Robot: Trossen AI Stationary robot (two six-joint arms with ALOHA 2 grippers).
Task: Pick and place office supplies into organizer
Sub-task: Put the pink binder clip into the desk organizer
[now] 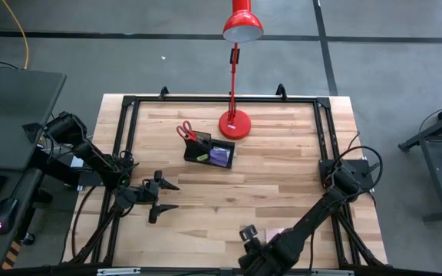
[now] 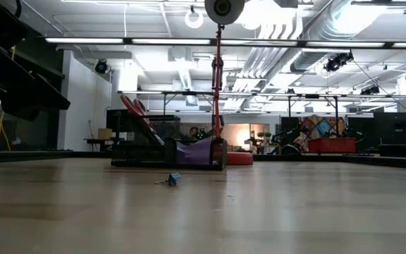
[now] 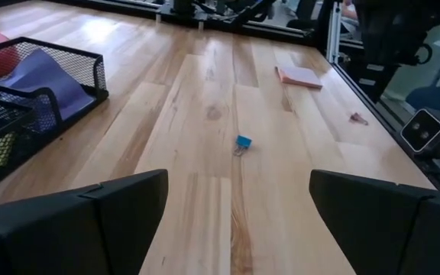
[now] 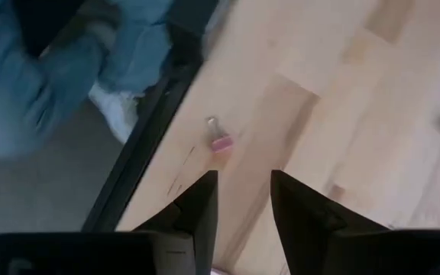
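Note:
The black mesh organizer (image 1: 209, 152) stands mid-table beside the red lamp base; red-handled scissors (image 1: 185, 133) stick up out of its left end, and a purple pad (image 3: 48, 76) and a yellow bit (image 1: 202, 156) lie inside. A pink sticky pad (image 3: 299, 75) lies flat near the table's near right side. A blue binder clip (image 3: 243, 142) and a pink clip (image 4: 220, 143) lie on the wood. My left gripper (image 3: 235, 221) hovers open at the near left, facing the blue clip. My right gripper (image 4: 243, 202), narrowly open, hangs over the near edge above the pink clip.
The red desk lamp (image 1: 235, 124) stands just behind the organizer, its head (image 1: 242, 27) over the far edge. A black rail frame (image 1: 126, 130) borders the table. A person's blue-clad leg (image 4: 44, 84) shows beyond the near edge. Bare wood (image 1: 282, 184) lies between the organizer and the arms.

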